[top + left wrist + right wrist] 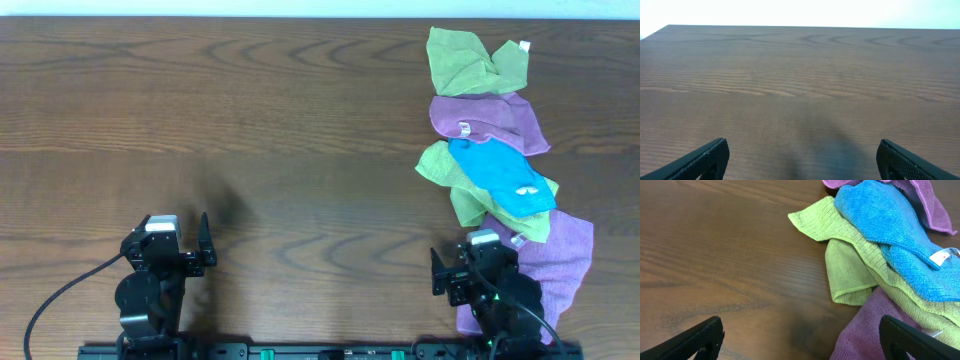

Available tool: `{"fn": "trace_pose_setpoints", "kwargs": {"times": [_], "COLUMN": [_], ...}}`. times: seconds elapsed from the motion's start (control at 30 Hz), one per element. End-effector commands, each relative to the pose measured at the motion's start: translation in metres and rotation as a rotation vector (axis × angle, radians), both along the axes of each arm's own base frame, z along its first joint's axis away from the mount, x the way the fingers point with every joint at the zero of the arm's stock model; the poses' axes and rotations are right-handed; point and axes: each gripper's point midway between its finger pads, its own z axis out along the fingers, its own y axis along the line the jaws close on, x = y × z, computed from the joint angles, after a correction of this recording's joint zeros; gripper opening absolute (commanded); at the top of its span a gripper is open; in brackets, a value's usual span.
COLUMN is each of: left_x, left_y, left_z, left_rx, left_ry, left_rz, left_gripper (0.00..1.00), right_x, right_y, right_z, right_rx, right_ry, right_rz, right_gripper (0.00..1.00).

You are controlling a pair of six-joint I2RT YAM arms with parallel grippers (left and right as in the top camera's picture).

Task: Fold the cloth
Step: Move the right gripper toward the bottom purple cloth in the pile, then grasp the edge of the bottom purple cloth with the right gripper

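Two pincers wait, parted and holding nothing; folding has not begun.

Left pincer (pixel 802 160) hangs over bare tabletop (pixel 300 120); right pincer (pixel 800 340) hovers by the mauve cloth (pixel 562 262), the near end of a heap, partly under a green cloth (pixel 855 275) and blue cloth (pixel 500 178). Likely next: reach on past the mauve cloth to the blue and green cloths.

This is looking like a robot lab bench rather than a home. Two arms (pixel 150 290) are sitting on a black rail (pixel 330 351) at the edge of a bare wood-grain table (pixel 250 110), a cable (pixel 60 300) is trailing off one, and a pile of microfibre cloths (pixel 490 150) is lying as test material.
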Motion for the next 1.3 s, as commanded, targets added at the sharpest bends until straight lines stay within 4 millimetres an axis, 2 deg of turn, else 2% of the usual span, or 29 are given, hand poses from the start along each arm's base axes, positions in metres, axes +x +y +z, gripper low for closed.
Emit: {"fn": "trace_pose_setpoints", "kwargs": {"times": [0.0, 0.63, 0.83, 0.87, 0.93, 1.0, 1.03, 1.07, 1.17, 1.27], "left_x": [-0.001, -0.001, -0.001, -0.001, -0.001, -0.001, -0.001, -0.001, -0.001, -0.001], "left_y": [0.001, 0.001, 0.001, 0.001, 0.001, 0.001, 0.001, 0.001, 0.001, 0.001], "left_z": [-0.013, -0.013, -0.013, -0.013, -0.013, -0.013, -0.013, -0.013, -0.013, -0.013], "left_rx": [-0.005, -0.005, -0.005, -0.005, -0.005, -0.005, -0.005, -0.005, -0.005, -0.005], "left_ry": [0.029, 0.03, 0.029, 0.029, 0.029, 0.029, 0.03, 0.029, 0.029, 0.029], "left_rz": [0.011, 0.011, 0.011, 0.011, 0.011, 0.011, 0.011, 0.011, 0.011, 0.011], "left_gripper": [0.95, 0.95, 0.95, 0.95, 0.95, 0.95, 0.95, 0.95, 0.95, 0.96], "right_x": [0.0, 0.0, 0.004, 0.009, 0.023, 0.035, 0.041, 0.043, 0.047, 0.055], "right_y": [0.0, 0.0, 0.0, 0.001, 0.002, 0.0, -0.011, -0.018, -0.028, -0.04], "right_z": [-0.005, -0.005, 0.002, 0.011, 0.041, 0.081, 0.112, 0.125, 0.145, 0.147], "right_rx": [-0.002, -0.003, 0.001, 0.016, 0.1, 0.216, 0.296, 0.329, 0.4, 0.432], "right_ry": [0.005, 0.004, -0.028, -0.068, -0.194, -0.351, -0.475, -0.525, -0.575, -0.502], "right_rz": [0.002, 0.002, 0.002, -0.003, -0.039, -0.091, -0.171, -0.212, -0.282, -0.374], "right_gripper": [0.99, 0.99, 0.99, 0.99, 0.99, 0.99, 0.99, 0.99, 0.99, 0.99]}}
